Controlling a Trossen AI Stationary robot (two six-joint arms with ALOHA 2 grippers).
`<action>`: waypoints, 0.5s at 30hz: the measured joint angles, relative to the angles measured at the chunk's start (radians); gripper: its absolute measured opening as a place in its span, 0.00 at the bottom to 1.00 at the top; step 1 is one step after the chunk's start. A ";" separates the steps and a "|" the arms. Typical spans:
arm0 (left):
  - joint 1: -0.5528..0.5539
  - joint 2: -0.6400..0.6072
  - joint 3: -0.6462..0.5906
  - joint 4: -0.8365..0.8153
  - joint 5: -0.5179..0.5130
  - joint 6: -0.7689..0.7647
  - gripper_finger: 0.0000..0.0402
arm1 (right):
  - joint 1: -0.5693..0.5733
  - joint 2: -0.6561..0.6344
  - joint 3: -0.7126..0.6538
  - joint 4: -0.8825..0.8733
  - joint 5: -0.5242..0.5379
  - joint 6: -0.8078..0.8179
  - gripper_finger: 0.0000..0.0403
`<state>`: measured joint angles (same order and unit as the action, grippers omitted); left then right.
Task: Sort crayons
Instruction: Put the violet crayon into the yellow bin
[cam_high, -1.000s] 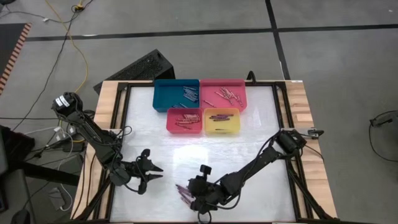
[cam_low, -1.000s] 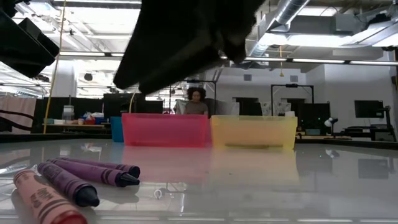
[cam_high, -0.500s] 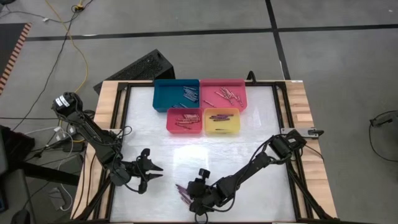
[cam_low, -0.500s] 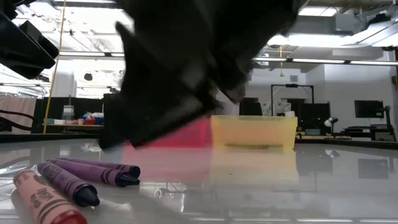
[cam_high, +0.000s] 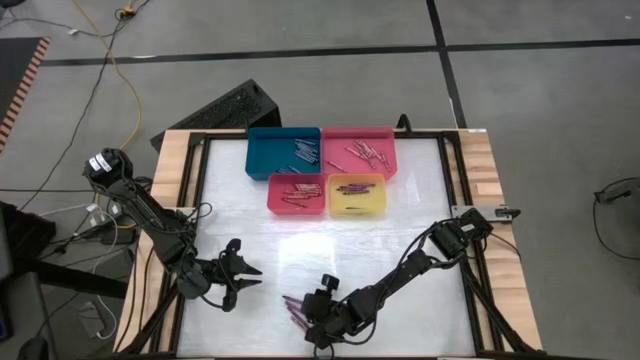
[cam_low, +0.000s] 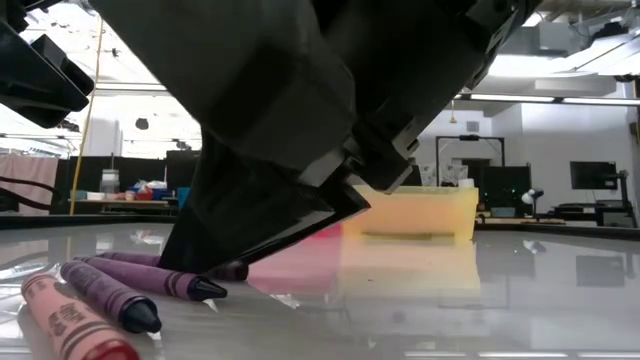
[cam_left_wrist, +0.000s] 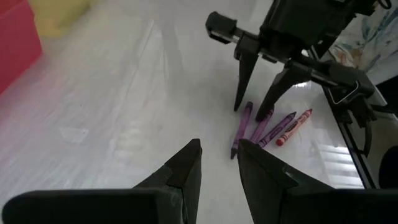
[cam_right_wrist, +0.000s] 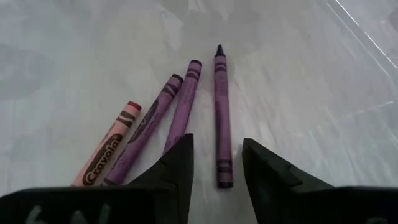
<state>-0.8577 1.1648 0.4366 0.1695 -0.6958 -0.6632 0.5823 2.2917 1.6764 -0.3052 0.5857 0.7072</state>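
Note:
Three purple crayons (cam_right_wrist: 186, 102) and one red crayon (cam_right_wrist: 109, 149) lie side by side flat on the white table, near its front edge (cam_high: 295, 308). My right gripper (cam_right_wrist: 214, 171) is open and slants down low over them. Its fingers stand on either side of the flat end of the rightmost purple crayon (cam_right_wrist: 221, 112), apart from it. The left wrist view shows the right gripper (cam_left_wrist: 250, 112) over the crayons (cam_left_wrist: 267, 127). My left gripper (cam_high: 250, 280) waits open to the left of them, above the table. More crayons lie in the trays.
Four trays stand at the table's far middle: blue (cam_high: 283, 152), pink (cam_high: 358, 150), red (cam_high: 297, 193) and yellow (cam_high: 357, 195), each with crayons inside. In the low view the yellow tray (cam_low: 420, 210) shows behind my right gripper (cam_low: 260, 235). Bare white table lies between trays and grippers.
My right gripper has come down toward the crayons near the table's front edge and now fills much of the low view, its fingertips close to the table by the far purple crayon. That crayon has shifted slightly; the others lie where they were.

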 joint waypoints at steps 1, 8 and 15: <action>0.000 0.000 0.000 -0.001 0.000 0.000 0.23 | 0.000 0.000 0.000 -0.001 0.001 0.000 0.35; 0.000 0.000 0.000 -0.001 0.000 0.000 0.23 | -0.006 -0.002 0.000 -0.046 0.018 0.001 0.33; 0.000 0.000 0.000 -0.001 0.000 -0.002 0.23 | -0.029 -0.006 0.001 -0.073 -0.028 0.005 0.19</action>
<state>-0.8577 1.1648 0.4366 0.1684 -0.6956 -0.6655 0.5529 2.2862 1.6772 -0.3781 0.5573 0.7124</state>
